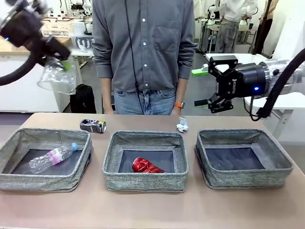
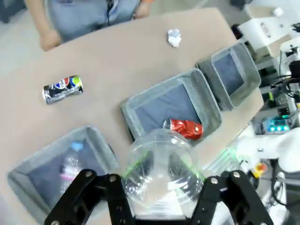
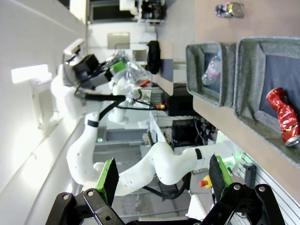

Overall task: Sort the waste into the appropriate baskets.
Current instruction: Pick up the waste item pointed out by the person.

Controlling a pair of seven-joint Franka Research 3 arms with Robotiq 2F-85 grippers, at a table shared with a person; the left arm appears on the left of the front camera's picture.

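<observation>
My left gripper (image 1: 61, 63) is raised high at the far left, shut on a clear plastic cup (image 1: 57, 75); in the left wrist view the cup (image 2: 161, 171) sits between the fingers (image 2: 117, 194), above the left and middle baskets. The right gripper (image 1: 200, 87) hovers open and empty above the right basket (image 1: 248, 177). A pink-labelled bottle (image 1: 52, 156) lies in the left basket (image 1: 43, 182). The crushed red can (image 1: 147, 165) lies in the middle basket (image 1: 143, 181). On the table behind the baskets are a dark can (image 1: 93, 125) and a paper wad (image 1: 182, 125).
A person (image 1: 143, 47) stands at the table's far edge, arms down, close to the paper wad. The three baskets stand in a row across the table. Bare table runs along the near edge and behind the baskets.
</observation>
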